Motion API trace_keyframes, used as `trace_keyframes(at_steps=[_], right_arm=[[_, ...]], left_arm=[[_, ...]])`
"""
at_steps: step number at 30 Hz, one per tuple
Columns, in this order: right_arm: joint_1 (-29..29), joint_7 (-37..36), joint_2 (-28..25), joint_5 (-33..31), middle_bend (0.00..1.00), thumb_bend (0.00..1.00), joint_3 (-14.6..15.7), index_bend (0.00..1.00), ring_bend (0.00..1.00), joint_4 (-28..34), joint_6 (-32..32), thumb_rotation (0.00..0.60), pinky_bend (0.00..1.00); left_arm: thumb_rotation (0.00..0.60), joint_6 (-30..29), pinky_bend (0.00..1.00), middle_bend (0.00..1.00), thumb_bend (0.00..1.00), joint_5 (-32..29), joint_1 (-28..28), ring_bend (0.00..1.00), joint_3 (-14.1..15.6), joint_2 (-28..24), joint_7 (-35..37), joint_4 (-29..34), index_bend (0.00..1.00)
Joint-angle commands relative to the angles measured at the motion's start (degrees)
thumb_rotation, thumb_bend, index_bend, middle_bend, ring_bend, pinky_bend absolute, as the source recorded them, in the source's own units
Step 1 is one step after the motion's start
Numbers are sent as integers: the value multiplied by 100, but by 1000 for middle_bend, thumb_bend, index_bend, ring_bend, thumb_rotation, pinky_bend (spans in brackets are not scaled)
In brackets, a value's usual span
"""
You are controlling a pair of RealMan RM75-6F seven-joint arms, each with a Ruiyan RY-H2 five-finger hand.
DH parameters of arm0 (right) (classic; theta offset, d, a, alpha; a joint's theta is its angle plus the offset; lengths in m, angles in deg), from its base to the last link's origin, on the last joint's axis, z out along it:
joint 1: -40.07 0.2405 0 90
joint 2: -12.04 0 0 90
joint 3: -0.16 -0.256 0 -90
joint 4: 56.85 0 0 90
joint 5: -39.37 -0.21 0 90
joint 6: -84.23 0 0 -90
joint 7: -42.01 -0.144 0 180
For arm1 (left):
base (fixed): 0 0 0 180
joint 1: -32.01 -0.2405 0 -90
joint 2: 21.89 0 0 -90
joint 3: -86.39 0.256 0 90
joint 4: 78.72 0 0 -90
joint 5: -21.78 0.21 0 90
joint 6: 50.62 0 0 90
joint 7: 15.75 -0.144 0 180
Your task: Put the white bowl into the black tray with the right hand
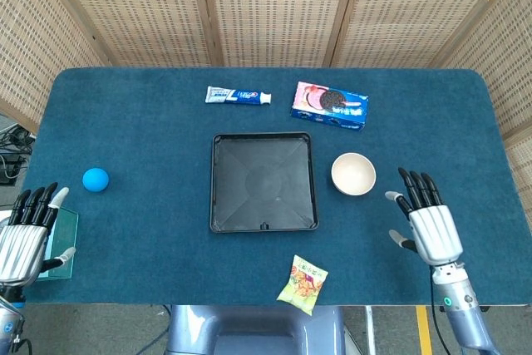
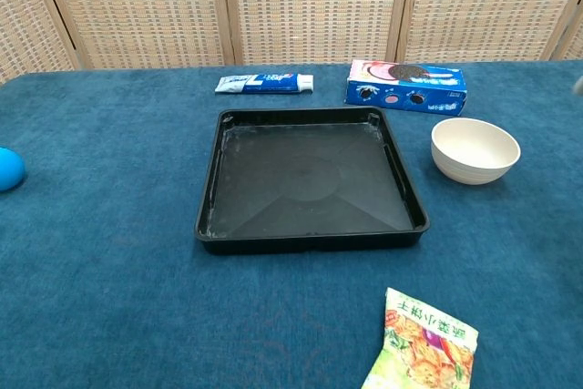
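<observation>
Fingers [image 1: 416, 186] on my right hand [image 1: 430, 226] are spreading apart and holding nothing, hovering just right of the bowl [image 1: 353, 174] and not touching it. Bowl is sitting upright on the bench [image 1: 150, 130], just beside the tray's [image 1: 218, 182] right edge, nothing in either.

What's worrying me: the bowl is smooth and round, so if I'm coming in from the side my fingers could be shoving it into the tray wall instead of gripping it, or tipping it over the lip. A rim pinch that's too shallow probably slips mid-lift. The cookie box [image 1: 329, 106] is sitting near the back of the bowl too, so reaching over from behind could be knocking that.

Left hand [image 1: 23, 239] is parking at the bench's near left corner, fingers apart, empty, partly cut off by the frame edge and sitting over some clear greenish thing I can't identify. Chest view isn't really showing my hands, only a blur at its right edge.
</observation>
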Motion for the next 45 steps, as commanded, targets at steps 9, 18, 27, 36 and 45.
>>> trace_keyframes(at_steps=[9,18,27,36,45], right_arm=[[1148,651,530,-1201,73,272,-609,413,0,-335,-1773,600,139],[1488,762,885,-1684,97,295,-687,452,0,-844,-2244,600,141],[1642,747,1084,-1881,115,304,-618,481,0,-1244,-2433,600,145],[1771,466,1327,-1889,139,310,-497,512,0,-1859,-2591,600,161],[1897,171,1514,-1796,175,323,-421,554,0,-2319,-2654,600,173]], left_arm=[[600,127,0,0,0,-118,38,0,-25,5,137,-67,0],[600,228,0,0,0,-212,77,0,-54,-3,236,-115,0],[600,245,0,0,0,-233,91,0,-64,0,243,-131,0],[600,259,0,0,0,-250,105,0,-71,16,220,-138,0],[600,288,0,0,0,-284,125,0,-83,42,191,-157,0]])
